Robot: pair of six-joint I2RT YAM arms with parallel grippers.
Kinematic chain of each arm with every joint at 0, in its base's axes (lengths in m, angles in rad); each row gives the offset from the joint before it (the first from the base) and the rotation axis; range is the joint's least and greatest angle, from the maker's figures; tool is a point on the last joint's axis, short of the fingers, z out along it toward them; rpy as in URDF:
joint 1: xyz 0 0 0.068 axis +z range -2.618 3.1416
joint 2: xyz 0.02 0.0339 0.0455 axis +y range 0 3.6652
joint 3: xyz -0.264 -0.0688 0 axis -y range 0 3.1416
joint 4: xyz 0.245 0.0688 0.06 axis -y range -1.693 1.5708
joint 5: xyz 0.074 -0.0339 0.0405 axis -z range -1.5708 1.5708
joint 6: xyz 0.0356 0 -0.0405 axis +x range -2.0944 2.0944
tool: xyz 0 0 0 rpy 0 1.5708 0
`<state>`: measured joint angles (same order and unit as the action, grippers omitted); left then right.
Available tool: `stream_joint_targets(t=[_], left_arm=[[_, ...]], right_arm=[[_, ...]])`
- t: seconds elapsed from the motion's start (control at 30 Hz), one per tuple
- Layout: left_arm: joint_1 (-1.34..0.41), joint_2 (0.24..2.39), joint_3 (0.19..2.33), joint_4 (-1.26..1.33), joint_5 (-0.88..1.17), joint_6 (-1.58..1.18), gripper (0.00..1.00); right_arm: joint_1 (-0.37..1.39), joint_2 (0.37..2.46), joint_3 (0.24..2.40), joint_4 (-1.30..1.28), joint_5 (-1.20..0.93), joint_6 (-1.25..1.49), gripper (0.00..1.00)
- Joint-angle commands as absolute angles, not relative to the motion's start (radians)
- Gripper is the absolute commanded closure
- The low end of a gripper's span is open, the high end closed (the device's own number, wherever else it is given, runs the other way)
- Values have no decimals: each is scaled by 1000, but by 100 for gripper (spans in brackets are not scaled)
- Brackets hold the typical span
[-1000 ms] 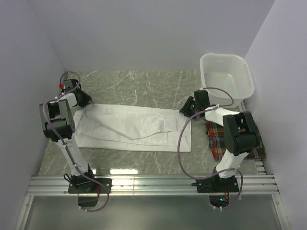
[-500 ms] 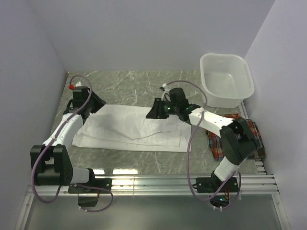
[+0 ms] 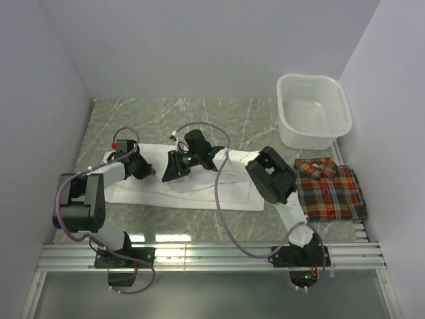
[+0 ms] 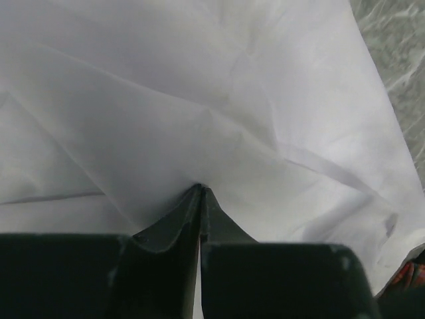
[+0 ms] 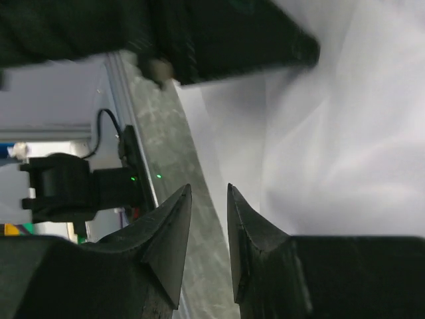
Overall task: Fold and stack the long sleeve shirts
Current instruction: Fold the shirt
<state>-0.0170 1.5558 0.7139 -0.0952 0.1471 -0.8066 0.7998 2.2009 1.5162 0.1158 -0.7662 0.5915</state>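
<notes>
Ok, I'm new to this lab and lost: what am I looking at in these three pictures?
Two robot arms are bolted at the near edge of a marbled table. The wide picture looks down from above and behind them; the other two come from cameras on each wrist. A white shirt lies spread across the middle, a folded plaid shirt at the right, a white tub behind it. The left claw is pinched shut on the white shirt's cloth. The right claw is open at the same shirt, holding nothing.
</notes>
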Motion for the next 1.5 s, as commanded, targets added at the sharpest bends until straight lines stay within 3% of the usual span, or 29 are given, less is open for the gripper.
stream_joint_targets(t=[0.0,0.23,0.47,0.7,0.83,0.9,1.03,1.23,1.47], left_arm=[[-14,1592,758,-49,129,-837,91],[29,1601,752,-75,84,-861,92],[78,1628,862,-113,72,-842,88],[71,1527,939,-250,14,-822,79],[51,1382,859,-304,-43,-867,47],[40,1338,832,-292,-35,-859,40],[8,1364,808,-273,-61,-867,29],[-61,1547,905,-299,-149,-876,37],[-64,1822,1107,-304,-167,-828,39]], right_arm=[[802,2275,1551,127,-810,618,65],[782,2260,1419,69,-766,588,66],[712,2058,1345,-87,-695,439,66],[638,1795,1208,-210,-399,272,65],[614,1718,1180,-342,-102,230,59],[611,1718,1180,-406,-2,241,49],[614,1733,1132,-426,84,291,45],[630,1749,1075,-446,90,314,46],[713,1776,1043,-511,25,316,48]])
